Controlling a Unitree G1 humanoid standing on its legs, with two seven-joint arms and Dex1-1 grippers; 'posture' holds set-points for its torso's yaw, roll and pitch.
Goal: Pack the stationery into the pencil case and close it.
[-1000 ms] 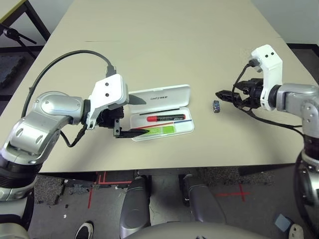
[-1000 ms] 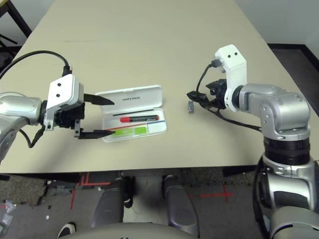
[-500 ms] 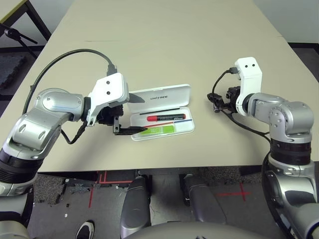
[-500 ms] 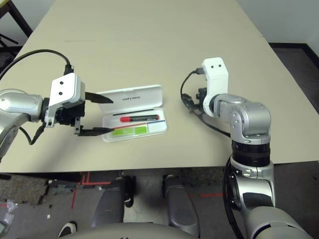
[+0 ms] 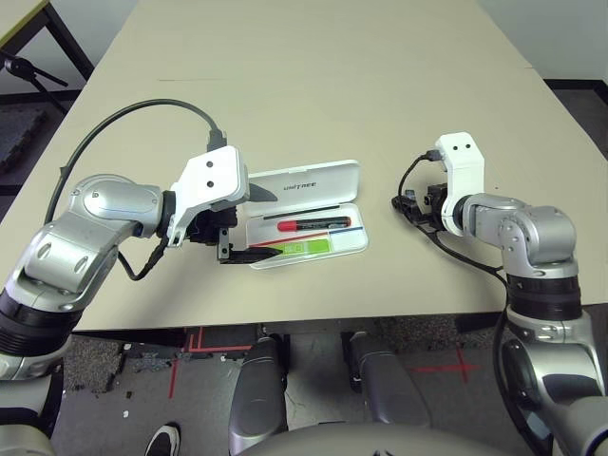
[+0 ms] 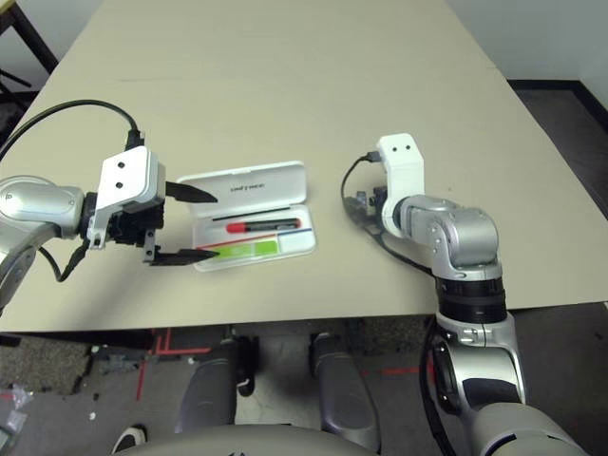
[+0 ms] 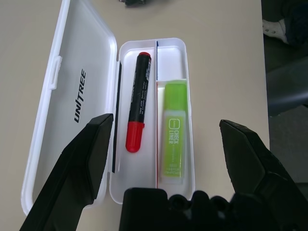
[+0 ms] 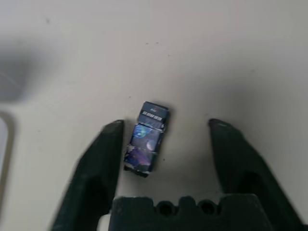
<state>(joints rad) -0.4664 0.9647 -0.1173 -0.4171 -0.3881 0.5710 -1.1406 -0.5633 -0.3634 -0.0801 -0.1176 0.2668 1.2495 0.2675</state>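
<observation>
The white pencil case (image 5: pixel 306 179) lies open at the table's middle, lid flat behind its tray. In the tray rest a red marker (image 7: pixel 136 103) with a black end and a light green highlighter (image 7: pixel 173 130). My left gripper (image 5: pixel 249 223) hovers open at the case's left end, one finger by the lid and one by the tray's front. To the right of the case, my right gripper (image 8: pixel 166 124) is down at the table, open, straddling a tiny dark block (image 8: pixel 147 137). The block sits close against one finger (image 8: pixel 103 159), with a gap to the other.
The beige table (image 5: pixel 332 76) stretches far behind the case. Its front edge (image 5: pixel 332 318) runs just below both arms. A black stand (image 5: pixel 28 71) is on the floor off the table's far left corner.
My right arm swung in over the block, which earlier lay clear in front of its fingertips, and its jaws have narrowed around it. The left arm and the case have barely moved.
</observation>
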